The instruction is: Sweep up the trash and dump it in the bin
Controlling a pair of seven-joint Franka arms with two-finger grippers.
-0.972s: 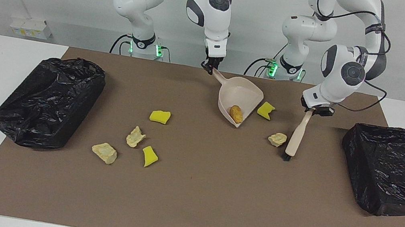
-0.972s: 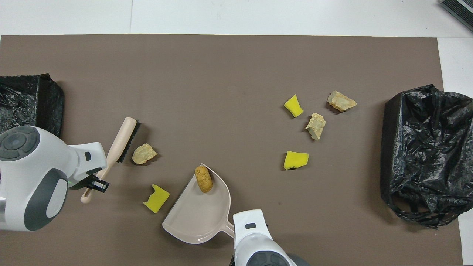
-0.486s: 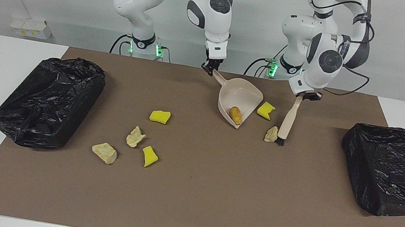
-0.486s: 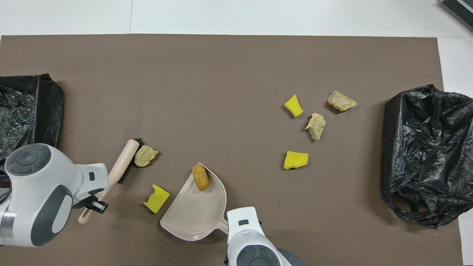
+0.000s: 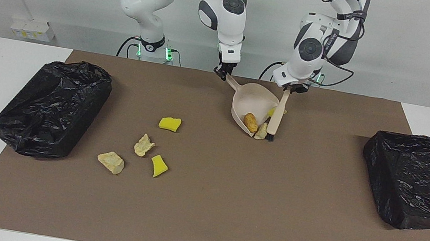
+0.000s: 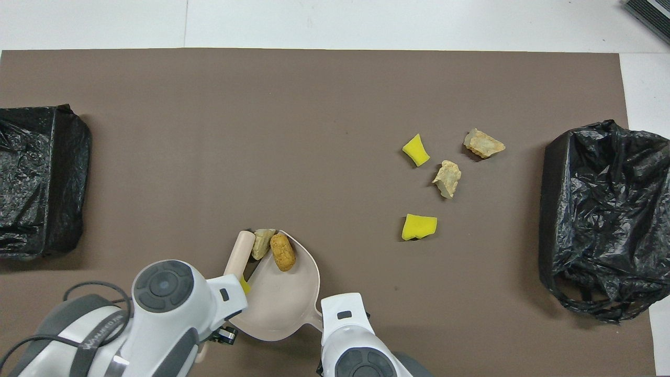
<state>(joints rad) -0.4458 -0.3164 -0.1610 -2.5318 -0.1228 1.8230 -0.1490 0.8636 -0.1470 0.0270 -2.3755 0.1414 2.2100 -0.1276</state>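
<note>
My right gripper is shut on the handle of the beige dustpan, which rests tilted on the mat. An orange-brown lump of trash lies in the pan. My left gripper is shut on the beige hand brush, whose bristles press a pale chunk against the pan's lip. A yellow sponge piece is mostly hidden between brush and pan. Several scraps lie toward the right arm's end, among them a yellow sponge piece and a pale chunk.
A black-bagged bin stands open at the right arm's end of the brown mat. Another black-bagged box stands at the left arm's end. White table borders the mat.
My left arm has swept the brush toward the dustpan, pushing the pale chunk to the pan's lip and the yellow piece against its side. The dustpan has barely moved.
</note>
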